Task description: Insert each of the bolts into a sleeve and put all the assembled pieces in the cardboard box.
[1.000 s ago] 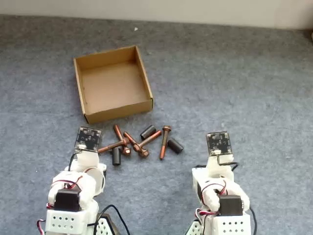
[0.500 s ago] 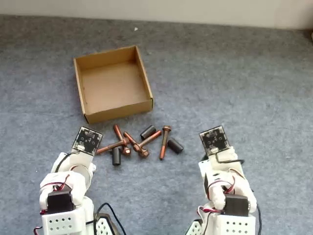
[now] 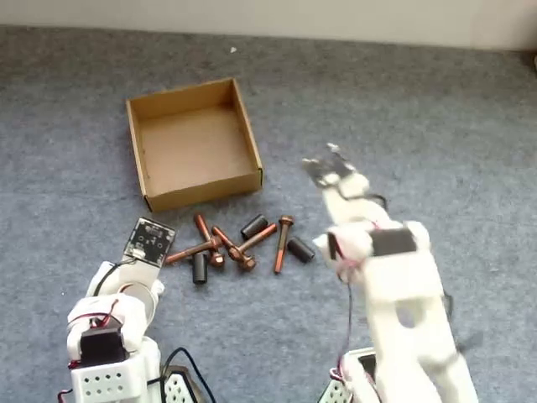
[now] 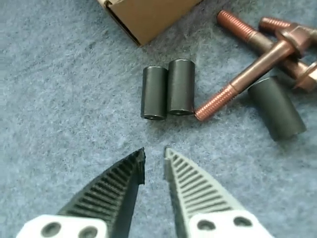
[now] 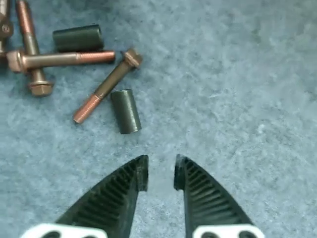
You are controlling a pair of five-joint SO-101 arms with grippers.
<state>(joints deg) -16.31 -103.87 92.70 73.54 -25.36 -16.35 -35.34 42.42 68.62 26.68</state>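
The cardboard box [image 3: 205, 191] sits on the carpet [image 3: 436, 126], far and left of centre. Just near of its front wall lies a pile of bolts [image 3: 231, 245], crossing and touching one another, with an outer bolt [image 3: 282, 243] at the pile's right edge. The far sleeve [image 3: 254, 227] lies between the box and the pile, just beside a bolt. The right sleeve [image 3: 300, 249] lies just right of the outer bolt, and the near sleeve [image 3: 200, 268] at the pile's near left. The paired sleeves [image 4: 181, 92] lie side by side left of the pile, between the box's near corner and the left gripper [image 4: 154, 161]. The right gripper [image 5: 161, 171] hangs right of the pile.
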